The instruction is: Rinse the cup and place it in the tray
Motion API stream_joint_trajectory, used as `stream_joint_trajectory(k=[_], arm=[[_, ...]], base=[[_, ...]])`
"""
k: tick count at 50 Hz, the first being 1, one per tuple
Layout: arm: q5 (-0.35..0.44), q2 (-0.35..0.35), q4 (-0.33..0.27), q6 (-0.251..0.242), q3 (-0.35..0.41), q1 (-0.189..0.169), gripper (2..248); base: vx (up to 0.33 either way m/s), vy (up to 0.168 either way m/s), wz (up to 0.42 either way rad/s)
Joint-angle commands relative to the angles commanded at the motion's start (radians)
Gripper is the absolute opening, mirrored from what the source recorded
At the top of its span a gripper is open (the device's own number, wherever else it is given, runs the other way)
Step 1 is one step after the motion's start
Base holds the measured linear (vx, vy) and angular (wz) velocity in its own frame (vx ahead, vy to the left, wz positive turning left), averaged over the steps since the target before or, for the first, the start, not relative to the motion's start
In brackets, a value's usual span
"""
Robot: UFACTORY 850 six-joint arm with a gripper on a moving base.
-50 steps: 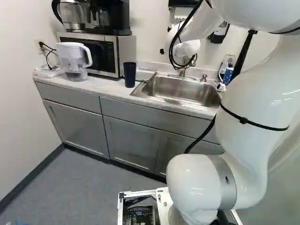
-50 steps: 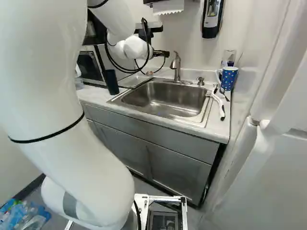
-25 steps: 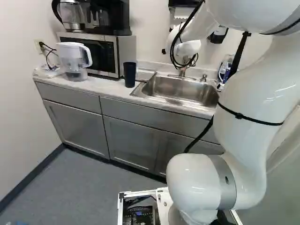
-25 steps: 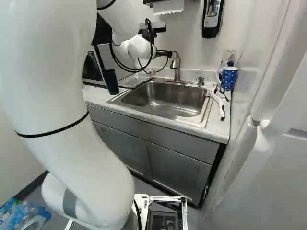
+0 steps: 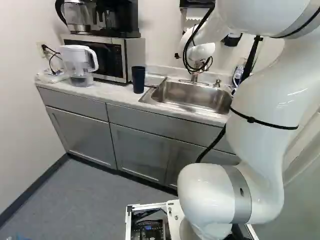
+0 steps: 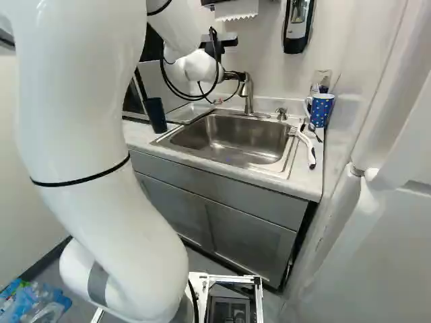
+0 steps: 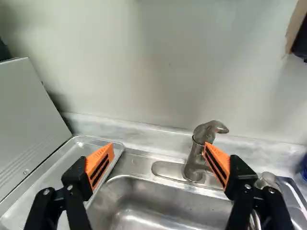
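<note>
Two cups stood upright on the counter [image 5: 110, 92]: a tall, plain navy tumbler [image 5: 138, 80] near the metal tray [image 7: 62, 167], and, across the sink [image 6: 229, 138], a blue mug [image 6: 322, 110] with pale spots and a curved handle. Above, near the faucet [image 6: 248, 94], the gripper [image 6: 236, 76] held nothing, its orange-padded fingers [image 7: 100, 165] spread wide.
</note>
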Motion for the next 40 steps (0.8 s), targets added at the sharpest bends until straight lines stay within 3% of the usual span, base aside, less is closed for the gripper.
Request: stream_joint_trajectory(k=[40], arm=[[0.003,-0.043,0.0,0.0,-0.047,-0.015,247]], base=[[0.0,0.0,0.0]])
